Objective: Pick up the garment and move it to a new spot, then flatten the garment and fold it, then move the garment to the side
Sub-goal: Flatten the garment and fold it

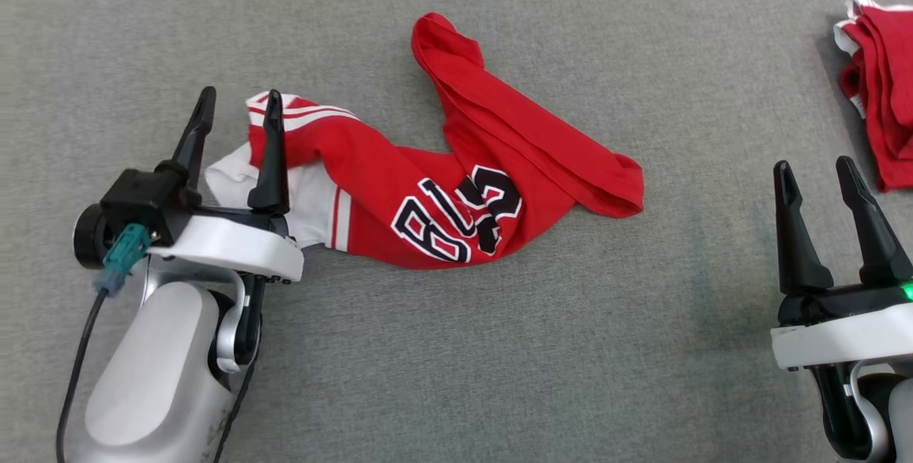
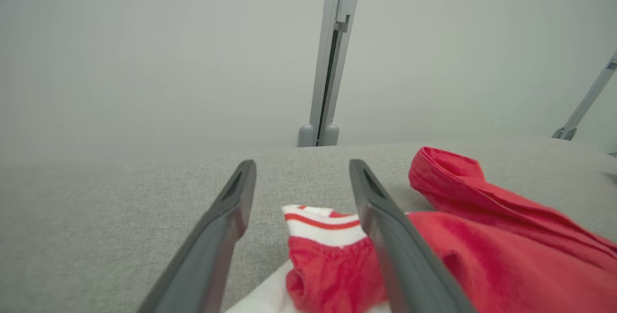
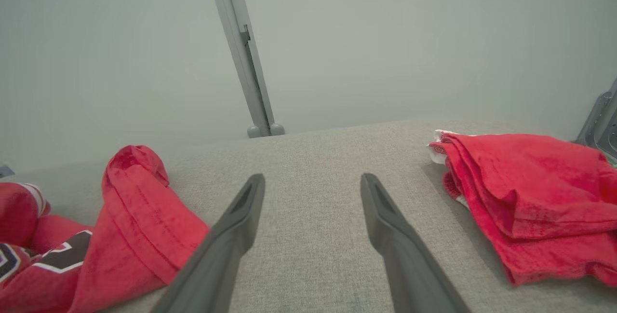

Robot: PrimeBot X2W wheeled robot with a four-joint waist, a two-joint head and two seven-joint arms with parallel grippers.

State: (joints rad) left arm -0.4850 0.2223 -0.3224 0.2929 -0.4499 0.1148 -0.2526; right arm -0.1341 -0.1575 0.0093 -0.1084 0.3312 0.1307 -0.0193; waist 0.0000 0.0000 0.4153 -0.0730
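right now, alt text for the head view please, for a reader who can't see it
A crumpled red jersey with black-and-white lettering lies on a grey fabric surface. The open left hand sits at its white-striped end, the open right hand at lower right over bare fabric. A second red garment lies folded at the upper right edge.

We note a folded red garment with white trim (image 1: 884,92) at the far right of the grey fabric tabletop (image 1: 499,349). Behind the table's far edge, a grey upright post (image 2: 332,62) stands against a pale wall (image 2: 144,52).
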